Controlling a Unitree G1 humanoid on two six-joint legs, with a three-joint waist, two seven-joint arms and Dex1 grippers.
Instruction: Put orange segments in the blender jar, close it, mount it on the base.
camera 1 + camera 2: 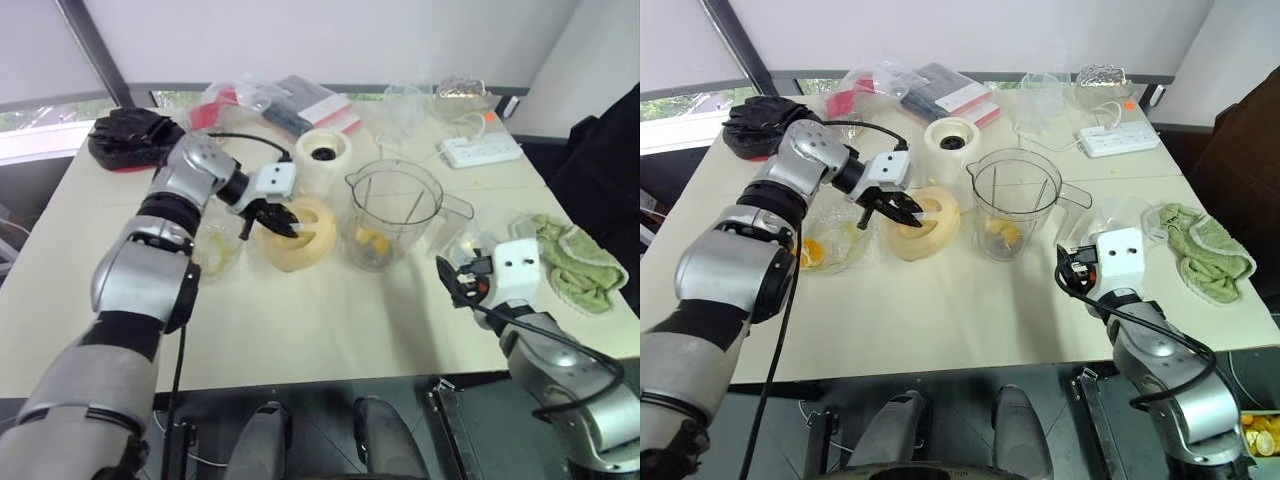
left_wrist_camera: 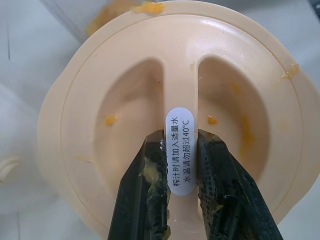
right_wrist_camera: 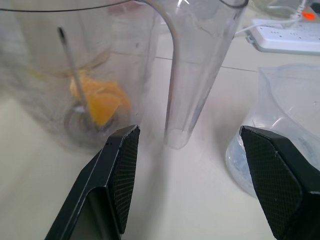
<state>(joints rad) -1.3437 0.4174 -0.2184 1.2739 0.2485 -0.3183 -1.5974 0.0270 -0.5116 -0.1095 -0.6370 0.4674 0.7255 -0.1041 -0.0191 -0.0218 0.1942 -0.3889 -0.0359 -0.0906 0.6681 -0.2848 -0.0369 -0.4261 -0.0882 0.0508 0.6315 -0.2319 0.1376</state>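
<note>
From my head camera, a pale desk [image 1: 300,330] spreads below me. At its centre stands the blender jar [image 1: 392,213], open-topped, with orange segments [image 1: 373,241] at its bottom. At eleven o'clock from the jar sits the base [image 1: 324,152], cream-white with a dark socket on top. At nine o'clock from the jar, my left gripper [image 1: 283,220] has its jaws closed on the middle ridge of the cream-yellow lid [image 1: 300,236], which is tilted on edge. A crinkled clear bowl [image 1: 830,247] with more orange pieces lies at nine o'clock from the lid. My right gripper [image 1: 452,281] hovers at five o'clock from the jar, jaws spread and empty. A green cloth [image 1: 572,262] lies at three o'clock, and a white power strip [image 1: 480,150] at one o'clock.

My left wrist camera shows my two black fingers [image 2: 147,185], smeared with pulp, pinching the lid's labelled centre rib.

My right wrist camera shows my jaws wide apart, holding nothing, aimed at the jar's clear handle [image 3: 192,75], with the orange pieces resting by the dark blade behind it.
</note>
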